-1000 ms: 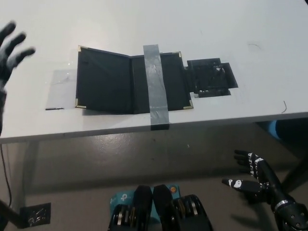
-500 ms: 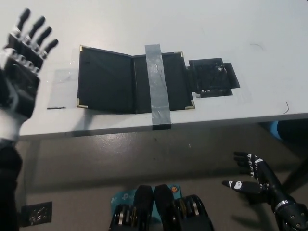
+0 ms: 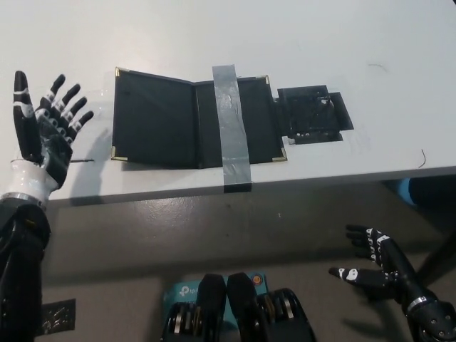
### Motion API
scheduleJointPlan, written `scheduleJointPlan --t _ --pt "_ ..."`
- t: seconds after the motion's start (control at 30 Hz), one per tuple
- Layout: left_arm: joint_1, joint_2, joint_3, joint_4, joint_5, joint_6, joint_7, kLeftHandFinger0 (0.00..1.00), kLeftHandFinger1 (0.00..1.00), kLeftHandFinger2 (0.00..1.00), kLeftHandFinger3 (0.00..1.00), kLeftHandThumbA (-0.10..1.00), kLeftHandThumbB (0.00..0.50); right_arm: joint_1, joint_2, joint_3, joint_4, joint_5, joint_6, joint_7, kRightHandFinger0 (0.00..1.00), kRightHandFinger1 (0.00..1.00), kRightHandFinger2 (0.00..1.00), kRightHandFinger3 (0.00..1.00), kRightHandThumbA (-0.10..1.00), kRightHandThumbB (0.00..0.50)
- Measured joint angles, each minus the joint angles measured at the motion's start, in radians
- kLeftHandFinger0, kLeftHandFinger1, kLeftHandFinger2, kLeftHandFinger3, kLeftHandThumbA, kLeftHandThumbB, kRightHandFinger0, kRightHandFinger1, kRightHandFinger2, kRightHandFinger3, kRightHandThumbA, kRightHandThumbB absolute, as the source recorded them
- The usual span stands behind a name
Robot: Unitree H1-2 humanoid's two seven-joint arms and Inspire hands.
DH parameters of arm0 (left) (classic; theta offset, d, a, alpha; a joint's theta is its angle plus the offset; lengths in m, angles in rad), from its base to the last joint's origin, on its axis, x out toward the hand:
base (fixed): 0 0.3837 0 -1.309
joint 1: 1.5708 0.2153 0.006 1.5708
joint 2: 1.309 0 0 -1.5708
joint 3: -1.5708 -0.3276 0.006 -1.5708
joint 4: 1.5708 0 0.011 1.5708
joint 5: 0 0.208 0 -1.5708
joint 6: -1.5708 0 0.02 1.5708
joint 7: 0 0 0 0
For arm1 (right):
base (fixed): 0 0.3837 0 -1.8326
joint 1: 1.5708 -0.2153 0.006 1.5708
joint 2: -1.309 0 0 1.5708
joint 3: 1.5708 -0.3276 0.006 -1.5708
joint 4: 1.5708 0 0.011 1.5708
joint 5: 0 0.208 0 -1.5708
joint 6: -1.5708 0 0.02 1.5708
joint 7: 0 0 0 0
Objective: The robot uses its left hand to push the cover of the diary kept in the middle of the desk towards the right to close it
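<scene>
Lying open in the middle of the desk [image 3: 342, 43], the diary [image 3: 192, 121] is strapped down by a grey tape strip [image 3: 229, 121] over its right half. The left hand [image 3: 48, 132] hovers left of its cover, not touching, fingers spread, empty. The right hand [image 3: 374, 265] rests low at the near right, fingers apart.
</scene>
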Motion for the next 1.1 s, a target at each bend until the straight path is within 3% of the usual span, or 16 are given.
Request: scheduleJointPlan --t 0.3,0.47,0.53,0.7,0.8,0.97,1.1 --pt "-0.001 0.007 0.022 0.035 0.041 -0.015 0.001 1.0 1.0 1.0 1.0 1.0 0.217 0.0 0.0 0.0 0.0 0.0 0.001 0.0 0.8 0.87 0.82 0.82 1.0 0.5" --pt "-0.003 0.005 0.045 0.04 0.05 -0.016 0.006 1.0 1.0 1.0 1.0 1.0 0.185 0.0 0.001 0.0 0.0 0.0 0.001 0.0 0.8 0.87 0.82 0.83 1.0 0.496" --pt "-0.006 0.002 0.056 0.054 0.05 -0.015 0.009 1.0 1.0 1.0 1.0 1.0 0.244 0.0 0.001 0.0 0.0 0.0 0.001 0.0 0.8 0.87 0.83 0.83 1.0 0.5" --pt "-0.012 -0.002 0.05 0.115 0.069 0.0 0.02 1.0 1.0 1.0 1.0 1.0 0.209 -0.002 0.002 0.001 0.0 0.0 0.001 0.0 0.81 0.87 0.82 0.82 1.0 0.486" --pt "-0.019 -0.003 0.038 0.159 0.086 0.009 0.029 1.0 1.0 1.0 1.0 1.0 0.234 -0.003 0.002 0.001 0.0 0.0 0.001 0.002 0.81 0.87 0.82 0.82 1.0 0.497" --pt "-0.02 -0.023 0.026 0.215 0.106 0.017 0.036 1.0 1.0 1.0 1.0 1.0 0.211 -0.004 0.002 0.002 0.0 0.0 0.001 0.004 0.8 0.86 0.82 0.83 1.0 0.5" --pt "-0.029 -0.045 0.031 0.228 0.114 0.022 0.044 1.0 1.0 1.0 1.0 1.0 0.234 -0.006 0.001 0.002 0.0 0.0 0.001 0.006 0.79 0.86 0.81 0.81 1.0 0.5"
